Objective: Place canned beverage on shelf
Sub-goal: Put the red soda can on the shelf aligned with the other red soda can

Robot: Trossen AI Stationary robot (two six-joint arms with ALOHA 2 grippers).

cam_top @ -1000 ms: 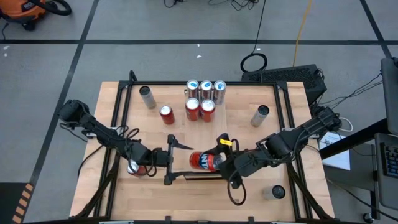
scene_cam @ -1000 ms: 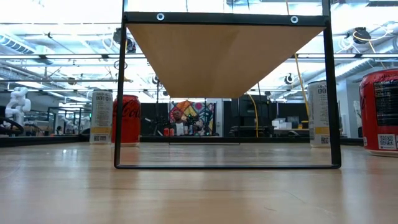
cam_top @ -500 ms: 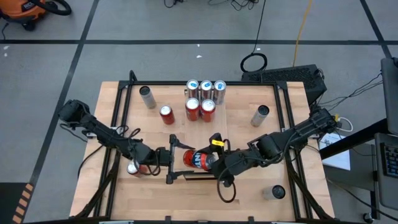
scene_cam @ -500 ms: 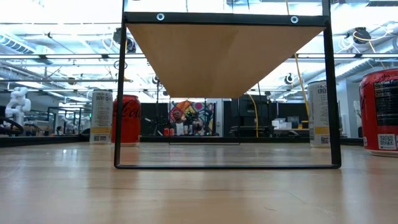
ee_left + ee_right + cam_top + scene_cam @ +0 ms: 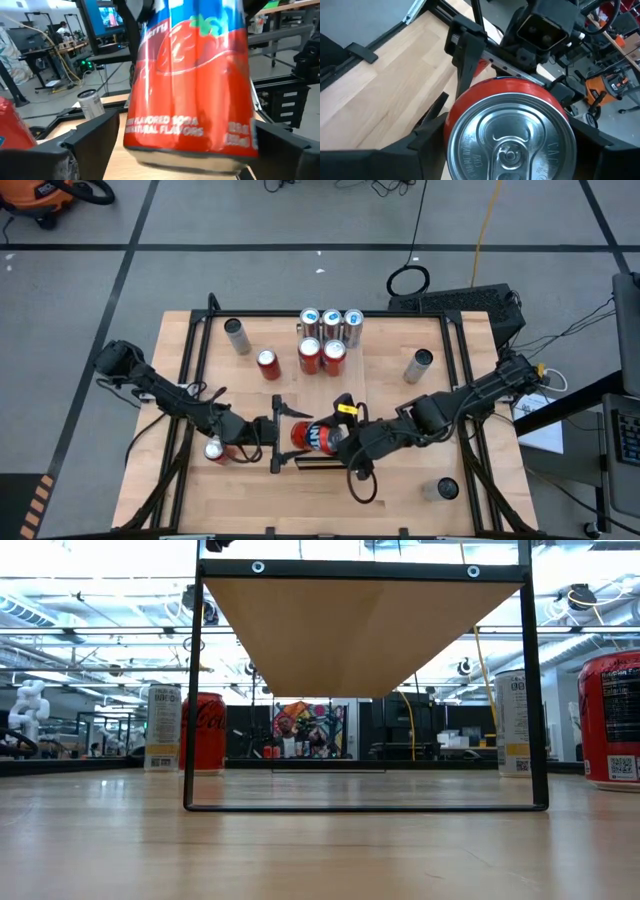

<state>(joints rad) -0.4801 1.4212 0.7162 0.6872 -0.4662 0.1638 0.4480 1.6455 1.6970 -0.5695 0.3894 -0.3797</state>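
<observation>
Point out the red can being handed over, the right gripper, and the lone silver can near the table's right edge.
red can (image 5: pixel 512 132), right wrist view, on its silver lid.
right gripper (image 5: pixel 335 438), high view, between its fingertips at the can.
silver can (image 5: pixel 420 364), high view, on its top.

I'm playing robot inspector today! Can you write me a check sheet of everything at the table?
Surface: wooden tabletop, black frame round it.
Job's things: red can lying sideways; shelf seen from below.
Clutter: eight cans standing near the table's far edge, one at the near right corner.
Grippers: right tool shut on the red can; left tool open, fingers either side of it.
Cables: yellow cable and black loop on the floor.
Surroundings: grey floor, orange vacuum.
</observation>
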